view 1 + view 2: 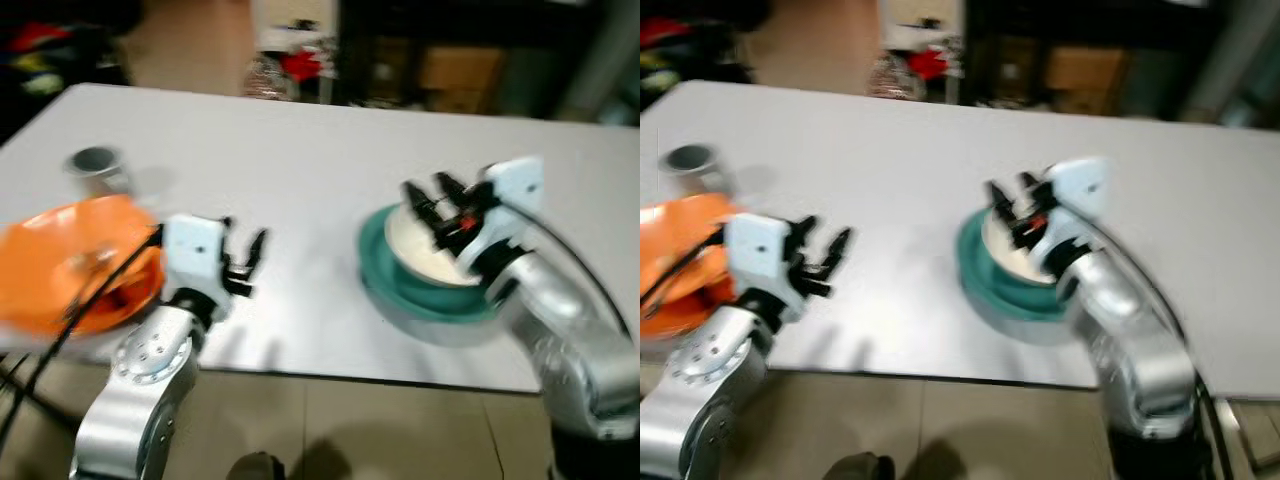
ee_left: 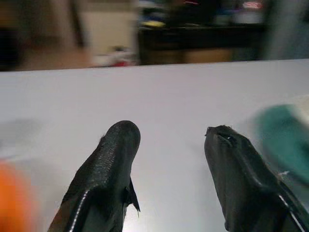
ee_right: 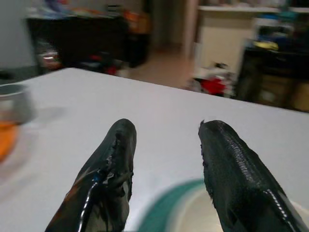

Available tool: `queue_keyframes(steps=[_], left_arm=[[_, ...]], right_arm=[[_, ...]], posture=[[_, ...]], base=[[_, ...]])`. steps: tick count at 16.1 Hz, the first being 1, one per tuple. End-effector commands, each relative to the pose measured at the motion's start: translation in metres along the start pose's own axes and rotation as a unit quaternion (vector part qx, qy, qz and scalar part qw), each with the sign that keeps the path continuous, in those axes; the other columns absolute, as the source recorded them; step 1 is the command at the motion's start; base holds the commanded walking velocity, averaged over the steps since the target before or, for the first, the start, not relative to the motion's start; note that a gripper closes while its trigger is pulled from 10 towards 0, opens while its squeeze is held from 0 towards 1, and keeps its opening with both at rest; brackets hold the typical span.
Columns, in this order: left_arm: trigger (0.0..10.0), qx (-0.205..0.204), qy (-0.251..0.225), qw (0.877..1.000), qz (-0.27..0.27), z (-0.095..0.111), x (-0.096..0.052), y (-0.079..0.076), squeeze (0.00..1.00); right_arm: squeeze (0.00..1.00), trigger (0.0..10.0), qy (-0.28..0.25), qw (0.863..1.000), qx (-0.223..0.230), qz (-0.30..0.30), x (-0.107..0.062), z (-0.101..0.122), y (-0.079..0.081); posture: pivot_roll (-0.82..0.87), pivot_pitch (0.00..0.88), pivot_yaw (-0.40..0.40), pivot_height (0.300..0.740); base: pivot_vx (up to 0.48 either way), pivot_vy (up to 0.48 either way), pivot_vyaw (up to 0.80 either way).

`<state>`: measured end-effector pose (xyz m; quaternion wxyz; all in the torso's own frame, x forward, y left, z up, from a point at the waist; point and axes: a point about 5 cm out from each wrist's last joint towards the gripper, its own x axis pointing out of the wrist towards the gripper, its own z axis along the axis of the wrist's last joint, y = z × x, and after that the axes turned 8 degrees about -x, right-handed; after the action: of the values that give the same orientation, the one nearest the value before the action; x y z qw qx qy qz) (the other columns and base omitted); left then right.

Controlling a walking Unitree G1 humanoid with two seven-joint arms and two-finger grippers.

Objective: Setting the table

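Two stacks of dishes sit near the front edge of the long white table [image 1: 300, 150]: a cream round bowl [image 1: 425, 250] nested in a wider teal round dish [image 1: 385, 285] on the robot's right, and a glossy orange bowl [image 1: 70, 255] on its left, with a small grey metal cup [image 1: 95, 162] just behind it. The head views are blurred, so finer detail of the crockery cannot be read.

The right tool [image 1: 432, 210] hovers over the cream bowl, its two black fingers spread wide and holding nothing; the right wrist view looks past them, with the cream and teal rims below. The left tool [image 1: 245, 255] hangs above bare table between the two stacks, just beside the orange bowl, also wide apart and empty.

The step in hand appears to be turning left towards the orange bowl, leaving the cream bowl in the teal dish. If the cream bowl is to be taken out, the right tool should straddle one wall of the bowl, one finger inside and one outside, and close on that rim alone so the teal dish is not caught too. Lift straight up before moving sideways, or the lower dish may drag toward the near edge.
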<state>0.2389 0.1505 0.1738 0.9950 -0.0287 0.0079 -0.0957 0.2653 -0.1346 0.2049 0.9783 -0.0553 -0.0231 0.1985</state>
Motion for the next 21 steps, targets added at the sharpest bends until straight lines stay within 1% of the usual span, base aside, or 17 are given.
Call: queue_keyframes(steps=[1,2,3,6,8,10,12,13,14,15,16,17,18,19,21], left_arm=[[10.0,0.003,-0.029,1.000,0.010,0.010,-0.002,-0.002,0.00],[10.0,0.004,-0.030,0.999,0.013,0.009,-0.001,-0.002,0.00],[10.0,0.008,-0.031,0.999,0.023,0.009,0.001,-0.003,0.00],[10.0,-0.002,-0.037,0.998,0.053,0.009,-0.002,-0.001,0.00],[10.0,0.000,-0.023,0.999,0.048,0.006,-0.012,0.003,0.00],[10.0,0.008,-0.012,0.997,0.075,-0.001,-0.014,0.013,0.00],[10.0,0.008,-0.017,0.997,0.072,0.003,-0.014,0.011,0.00],[10.0,0.022,-0.014,0.998,0.063,0.003,-0.016,0.012,0.00],[10.0,0.026,-0.010,0.998,0.064,0.001,-0.018,0.015,0.00],[10.0,0.021,-0.012,0.997,0.072,0.002,-0.018,0.017,0.00],[10.0,-0.003,-0.020,0.997,0.078,0.006,-0.018,0.016,0.00],[10.0,-0.012,-0.017,0.997,0.071,0.006,-0.018,0.013,0.00],[10.0,-0.006,-0.012,0.998,0.069,0.002,-0.019,0.012,0.00],[10.0,-0.001,-0.011,0.997,0.082,0.002,-0.018,0.013,0.00],[10.0,-0.001,-0.014,0.997,0.076,0.005,-0.016,0.013,0.00]], right_arm=[[0.00,10.0,0.005,1.000,-0.010,-0.009,-0.004,-0.002,0.003],[0.00,10.0,0.008,1.000,-0.011,-0.007,-0.004,-0.004,0.006],[0.00,10.0,0.011,1.000,-0.026,-0.010,-0.005,-0.005,0.010],[0.00,10.0,0.015,0.999,-0.026,-0.026,-0.007,-0.006,0.008],[0.00,10.0,0.013,0.999,-0.021,-0.029,-0.009,-0.006,0.004],[0.00,10.0,0.015,0.999,-0.026,-0.029,-0.006,-0.006,0.003],[0.00,10.0,0.012,0.999,-0.018,-0.030,-0.007,-0.006,0.003],[0.00,10.0,0.020,0.999,-0.008,-0.037,-0.007,-0.011,0.003],[0.00,10.0,0.025,0.999,0.005,-0.046,-0.008,-0.015,0.002],[0.00,10.0,0.027,0.998,0.005,-0.050,-0.009,-0.016,0.001],[0.00,10.0,0.025,0.999,0.002,-0.048,-0.011,-0.014,0.001],[0.00,10.0,0.026,0.999,-0.003,-0.043,-0.012,-0.014,0.001],[0.00,10.0,0.032,0.999,-0.009,-0.041,-0.012,-0.019,0.001],[0.00,10.0,0.032,0.999,-0.011,-0.038,-0.010,-0.018,0.000],[0.00,10.0,0.027,0.999,-0.009,-0.036,-0.008,-0.014,0.001]], posture=[[0.02,0.000,-0.009,0.740],[0.02,0.000,-0.003,0.740],[0.02,0.000,-0.001,0.740],[0.02,0.000,-0.010,0.740],[0.03,0.000,-0.029,0.740],[0.03,0.000,-0.028,0.740],[0.04,0.000,-0.045,0.740],[0.05,0.000,-0.046,0.740],[0.04,0.000,-0.042,0.740],[0.03,0.000,-0.027,0.740],[0.03,0.000,-0.025,0.740],[0.03,0.000,-0.029,0.740],[0.04,0.000,-0.031,0.740],[0.04,0.000,-0.031,0.740],[0.04,0.000,-0.037,0.740]], base=[[0.000,0.000,0.80],[0.000,0.000,0.80],[0.000,0.000,0.80],[0.000,0.000,0.80],[0.000,0.000,0.80],[0.000,0.000,0.80],[0.000,0.000,0.80],[0.000,0.000,0.80],[0.000,0.000,0.80],[0.000,0.000,0.80],[0.000,0.000,0.80],[0.000,0.000,0.80],[0.000,0.000,0.80],[0.000,0.000,0.80],[0.000,0.000,0.80]])
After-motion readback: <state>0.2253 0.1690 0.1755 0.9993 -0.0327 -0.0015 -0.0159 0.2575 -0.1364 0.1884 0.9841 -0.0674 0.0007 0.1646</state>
